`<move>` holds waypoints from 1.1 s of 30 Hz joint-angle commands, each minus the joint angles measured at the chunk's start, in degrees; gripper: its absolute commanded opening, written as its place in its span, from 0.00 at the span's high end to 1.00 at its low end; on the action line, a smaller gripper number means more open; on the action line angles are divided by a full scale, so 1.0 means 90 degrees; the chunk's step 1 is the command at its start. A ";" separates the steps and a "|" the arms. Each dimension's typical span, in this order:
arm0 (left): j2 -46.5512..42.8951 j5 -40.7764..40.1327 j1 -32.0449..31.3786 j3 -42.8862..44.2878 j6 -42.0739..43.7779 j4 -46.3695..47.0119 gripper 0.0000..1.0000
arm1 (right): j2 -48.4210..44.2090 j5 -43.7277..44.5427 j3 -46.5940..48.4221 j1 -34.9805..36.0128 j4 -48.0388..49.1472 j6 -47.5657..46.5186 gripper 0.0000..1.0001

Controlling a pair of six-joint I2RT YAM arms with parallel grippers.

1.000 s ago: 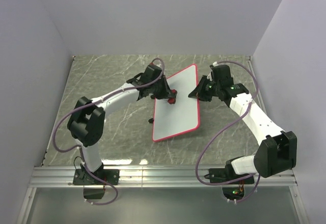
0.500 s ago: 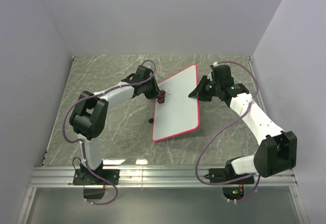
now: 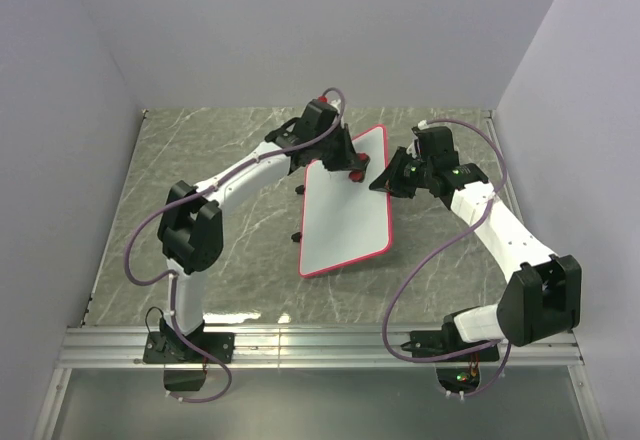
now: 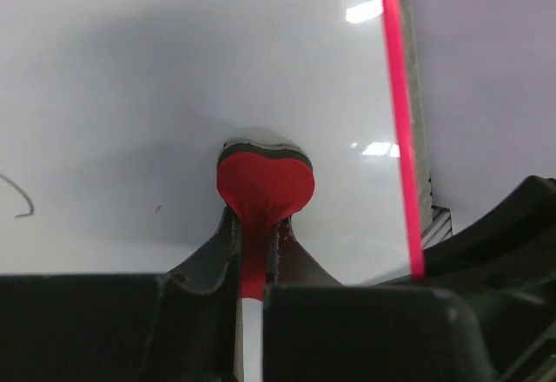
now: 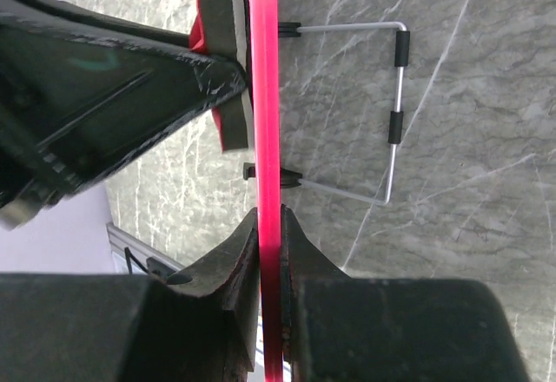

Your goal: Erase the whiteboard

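Here's the whiteboard (image 3: 345, 215), mid-worktop (image 3: 200, 150) between the two arms, propped at a tilt on its wire stand (image 5: 395, 113). Over on its right edge the right end effector (image 5: 269, 226) is pinched narrow onto the thin pink frame, steadying it. And the left end effector (image 4: 256, 247) is clamped on the red eraser (image 4: 264, 182), felt face pressed to the white near the far corner. A small black squiggle (image 4: 29, 204) shows off to the side. The board looks light, stiff and slick, likely to skate or tip under pressure, so the frame edge is the sensible hold, and gentle strokes
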 commanded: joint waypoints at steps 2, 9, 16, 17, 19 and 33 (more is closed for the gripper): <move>0.0512 0.0432 0.0193 0.0257 0.0006 -0.0430 1.00 | 0.0313 0.0323 -0.0188 0.0111 -0.0247 -0.0480 1.00; 0.0571 0.0510 0.0818 -0.1295 -0.0092 0.0097 1.00 | 0.0323 0.0343 -0.0061 0.0072 -0.0326 -0.0548 1.00; 0.0903 0.0326 0.1083 -0.1152 0.0132 -0.0283 1.00 | 0.0382 0.0274 -0.0022 -0.0045 -0.0355 -0.0636 1.00; 0.0913 0.0286 0.1083 -0.1083 0.0162 -0.0342 1.00 | 0.0401 0.0265 -0.0012 -0.0045 -0.0355 -0.0646 1.00; 0.0942 0.0247 0.1092 -0.0917 0.0191 -0.0440 1.00 | 0.0450 0.0264 0.0046 -0.0065 -0.0384 -0.0675 1.00; 0.1235 0.1331 0.0507 0.1056 0.0328 -0.0655 1.00 | 0.0450 0.0196 -0.0090 -0.0084 -0.0277 -0.0685 1.00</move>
